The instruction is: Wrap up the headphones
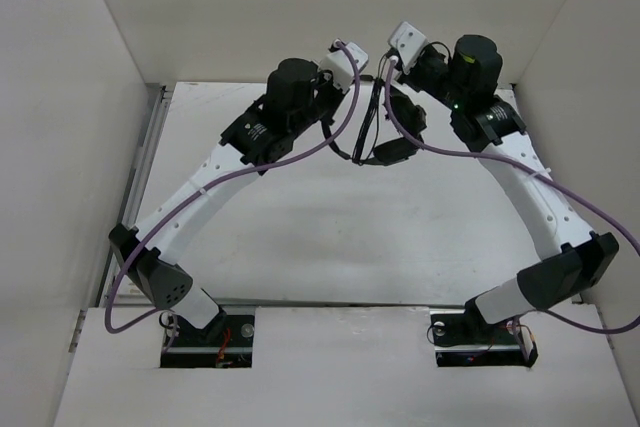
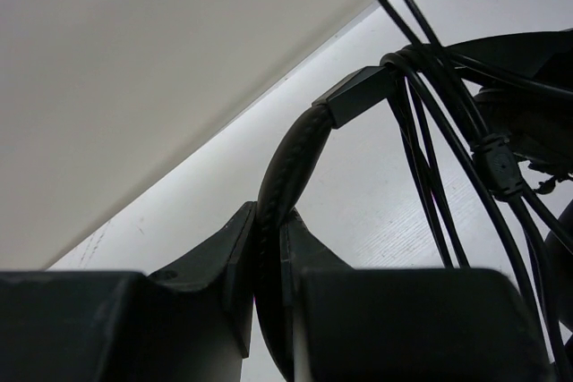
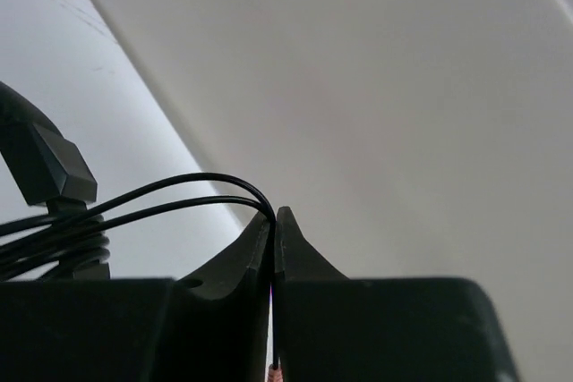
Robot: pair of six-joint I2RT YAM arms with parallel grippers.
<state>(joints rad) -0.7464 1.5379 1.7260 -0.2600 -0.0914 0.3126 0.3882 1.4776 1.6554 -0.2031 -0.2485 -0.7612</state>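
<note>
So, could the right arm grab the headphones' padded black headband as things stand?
Probably not yet: the right gripper is shut on the thin black cable, and the left gripper clamps the padded black headband.

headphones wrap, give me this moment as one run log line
phase: wrapping | left gripper: shut on headband | right gripper: shut on cable | cable: strands bunched across headband

Matt leathery headphones point(image 2: 286, 160); glossy cable point(image 2: 498, 169)
</note>
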